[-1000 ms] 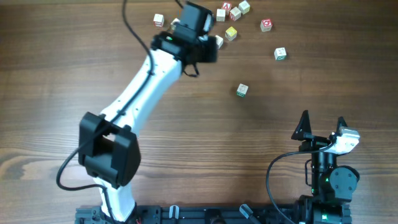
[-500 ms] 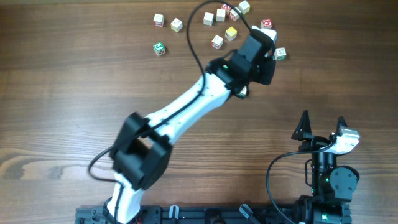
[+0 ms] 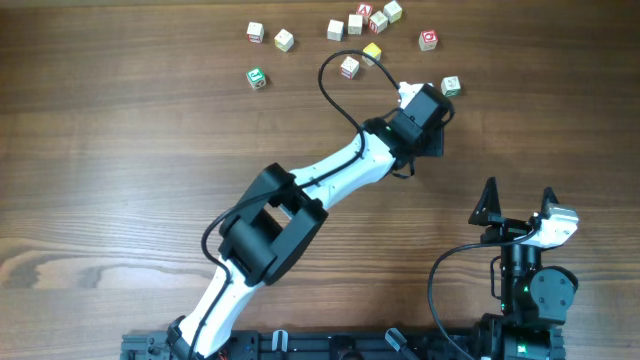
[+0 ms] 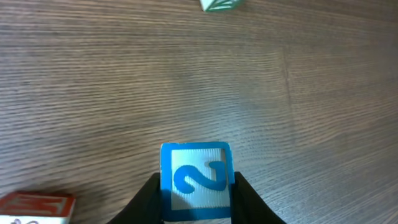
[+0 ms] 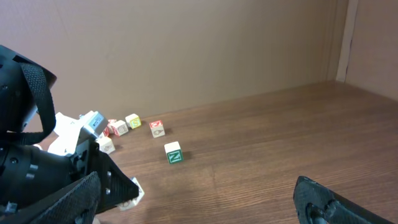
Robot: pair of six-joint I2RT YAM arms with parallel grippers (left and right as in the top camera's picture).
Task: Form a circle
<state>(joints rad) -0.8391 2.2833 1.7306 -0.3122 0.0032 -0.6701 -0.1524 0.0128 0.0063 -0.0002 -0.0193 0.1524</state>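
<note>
My left gripper (image 3: 411,94) reaches to the far right of the table, and in the left wrist view (image 4: 196,205) its two fingers press on both sides of a pale cube with a blue-framed face printed "2" (image 4: 196,180), low over the wood. A green cube (image 4: 221,4) lies ahead of it and a red one (image 4: 34,208) at its left. The other cubes, such as the green one (image 3: 451,86) and the red one (image 3: 428,40), lie in a loose scatter. No circle shows. My right gripper (image 3: 518,205) (image 5: 199,208) stands open and empty near the front edge.
More cubes lie along the far edge: white-red (image 3: 257,32), plain (image 3: 285,40), green (image 3: 257,77), yellow (image 3: 372,50) and a small cluster (image 3: 370,18). The left arm (image 3: 330,175) crosses the table's middle diagonally. A brown wall (image 5: 186,50) stands behind the table.
The left arm has swung from the far middle of the cubes to the right, ending beside the green cube. The lone cube at mid-table is now hidden under it. The right arm has not moved.
</note>
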